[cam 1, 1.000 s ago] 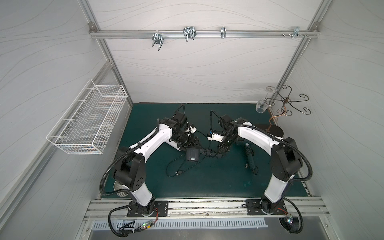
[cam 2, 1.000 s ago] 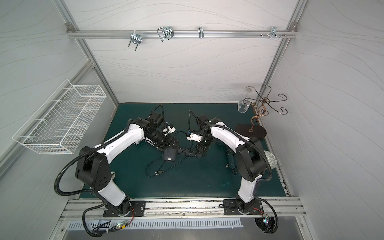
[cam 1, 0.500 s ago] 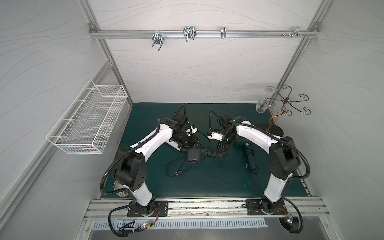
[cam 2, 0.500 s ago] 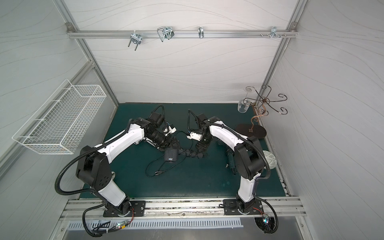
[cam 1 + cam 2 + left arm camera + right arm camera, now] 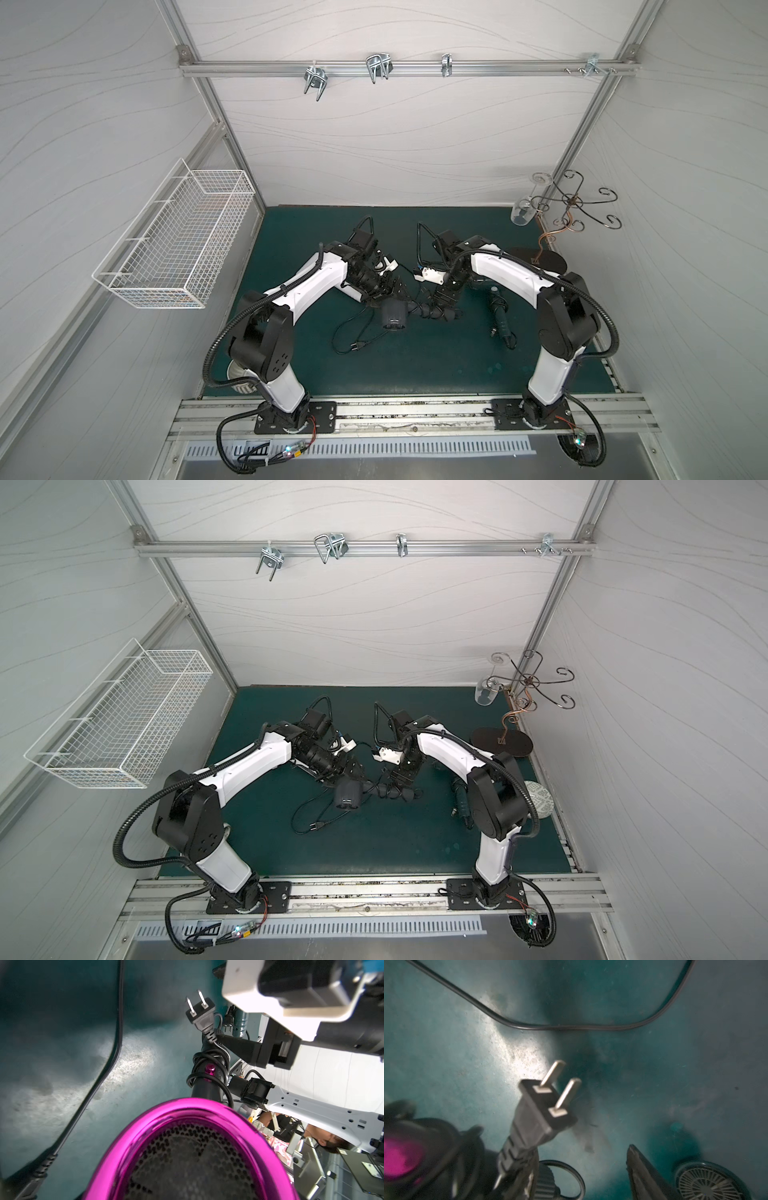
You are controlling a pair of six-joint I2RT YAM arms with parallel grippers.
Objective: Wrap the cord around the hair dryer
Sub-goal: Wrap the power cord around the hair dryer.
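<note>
The hair dryer [image 5: 392,321] is dark with a shiny magenta rear rim [image 5: 145,1126], and it lies mid-mat in both top views. My left gripper [image 5: 388,297] is shut on its head; the rear grille fills the left wrist view and hides the fingers. The black cord [image 5: 207,1068] is coiled round the handle [image 5: 434,312]. Its two-pin plug [image 5: 542,1109] sticks out free at the handle's end. My right gripper [image 5: 442,300] hovers open just above the handle. One of its fingers [image 5: 643,1174] shows beside the plug without touching it.
A second loose black cord [image 5: 347,338] with a plug lies on the green mat [image 5: 415,374] in front of the dryer. A dark teal styling tool [image 5: 500,325] lies to the right. A glass stand [image 5: 540,258] with a wine glass [image 5: 521,214] is at the back right, and a wire basket [image 5: 178,241] hangs on the left wall.
My right gripper's jaws have widened and let go of the plug, with the wrist shifting slightly. The left arm and the dryer have shifted a little to the right.
</note>
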